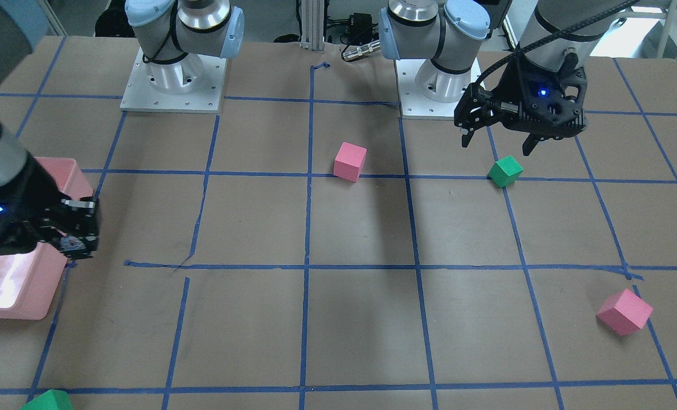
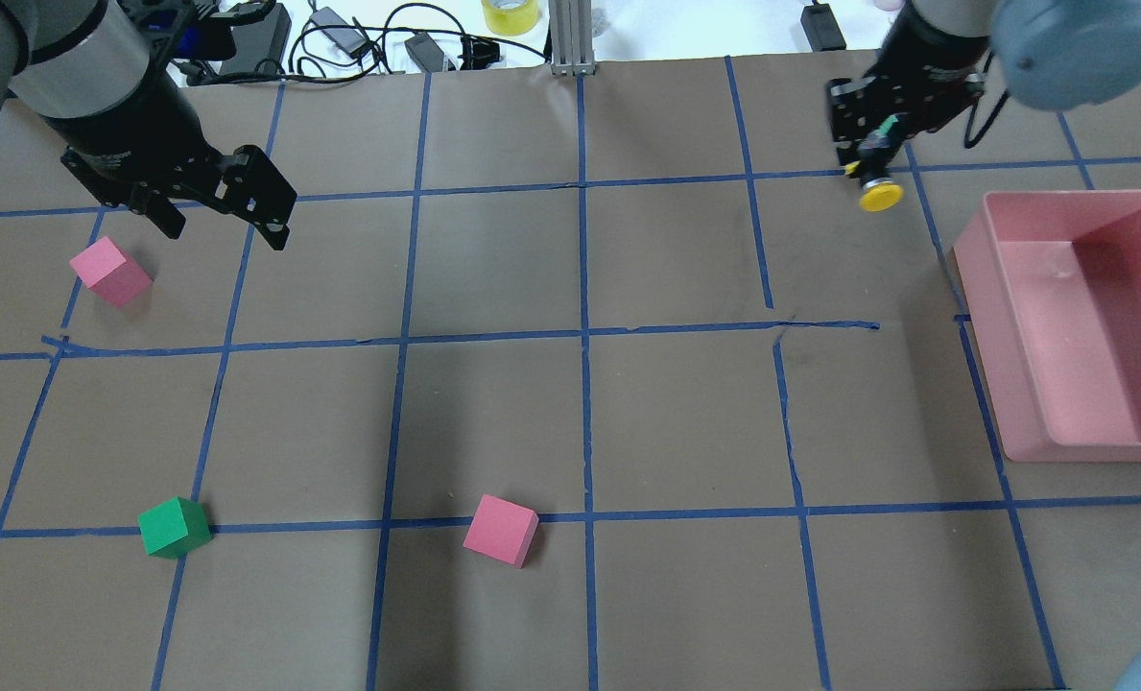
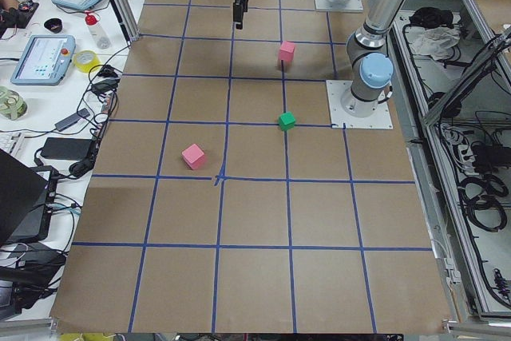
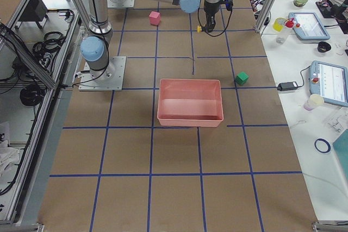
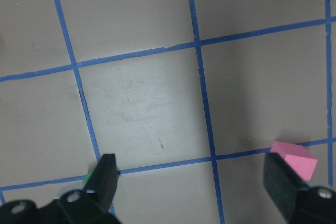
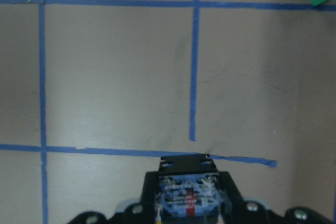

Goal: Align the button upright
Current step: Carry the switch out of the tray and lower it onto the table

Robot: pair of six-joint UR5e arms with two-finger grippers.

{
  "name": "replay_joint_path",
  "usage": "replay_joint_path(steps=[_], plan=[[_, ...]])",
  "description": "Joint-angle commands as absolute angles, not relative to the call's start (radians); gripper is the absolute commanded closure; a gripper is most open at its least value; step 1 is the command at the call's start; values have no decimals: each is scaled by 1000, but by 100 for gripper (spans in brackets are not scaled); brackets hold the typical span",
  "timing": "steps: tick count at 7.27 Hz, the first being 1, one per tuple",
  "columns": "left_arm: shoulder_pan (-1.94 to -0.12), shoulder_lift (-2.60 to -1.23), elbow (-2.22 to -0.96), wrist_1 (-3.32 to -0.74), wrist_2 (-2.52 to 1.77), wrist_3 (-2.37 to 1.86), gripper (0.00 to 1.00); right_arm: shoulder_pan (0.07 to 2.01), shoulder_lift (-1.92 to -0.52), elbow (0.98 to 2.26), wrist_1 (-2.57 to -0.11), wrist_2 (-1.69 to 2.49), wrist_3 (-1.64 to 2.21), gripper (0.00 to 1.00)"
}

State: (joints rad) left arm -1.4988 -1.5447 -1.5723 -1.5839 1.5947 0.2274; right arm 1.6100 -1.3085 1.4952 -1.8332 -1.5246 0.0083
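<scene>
The left gripper hangs over the taped table with fingers spread wide, a pink cube just beside it. A green cube and a second pink cube lie nearer the robot. At right, the right gripper pinches the button — yellow cap facing the table — near the pink bin.

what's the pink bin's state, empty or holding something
Empty. The pink bin shows only its bare floor and inner walls in the overhead and right-side views.
</scene>
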Motion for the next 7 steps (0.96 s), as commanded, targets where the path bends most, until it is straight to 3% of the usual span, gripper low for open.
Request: replay_joint_path(steps=[1,5,7], plan=[[-1497,-1545,-1572,-1586,1595,229,0,1828,-1202,1508,-1992,-1523,290,100],[-1499,-1545,-1572,-1586,1595,229,0,1970,-1001,1516,-2242,-1522,431,100],[-1499,-1545,-1572,-1586,1595,230,0,1970,-983,1558,-2253,-1525,420,100]])
